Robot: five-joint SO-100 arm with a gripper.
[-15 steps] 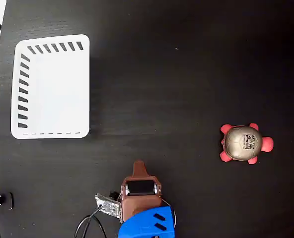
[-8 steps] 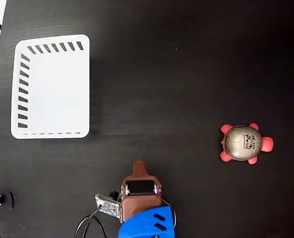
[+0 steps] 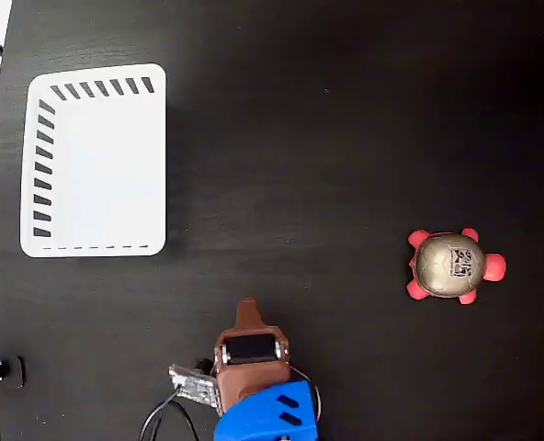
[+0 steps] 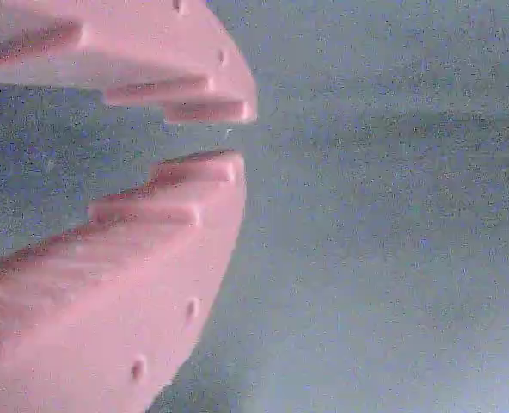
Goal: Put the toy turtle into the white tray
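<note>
Looking down from the fixed view, a black wood-grain table (image 3: 327, 138) fills almost the whole picture. Up at ten o'clock sits the white tray (image 3: 93, 159), a rounded rectangle with dark slits running along its top and left walls and a fine dashed line along its bottom edge; nothing lies inside it. Way over at three o'clock, well apart from the tray, there's the toy turtle (image 3: 453, 266), resting on the table on its belly, gold-grey shell up with a black mark on top, red-pink head poking toward the right edge and little red-pink feet showing around the shell. Down at six o'clock comes the arm (image 3: 254, 390): a blue housing at the bottom edge, a brown wrist section above it with a dark window, a small circuit board and black cables trailing off at its seven o'clock. The gripper (image 3: 246, 310) tip points up toward twelve, near neither the tray nor the turtle.

Over to the wrist view: two pinkish stepped fingers (image 4: 125, 258) crowd the left half, one at eleven o'clock, one from nine down to seven. Their tips stand a narrow gap apart, nothing between them, so the jaws are barely parted and pinching nothing. Beyond them only blurred grey table surface (image 4: 392, 258).
</note>
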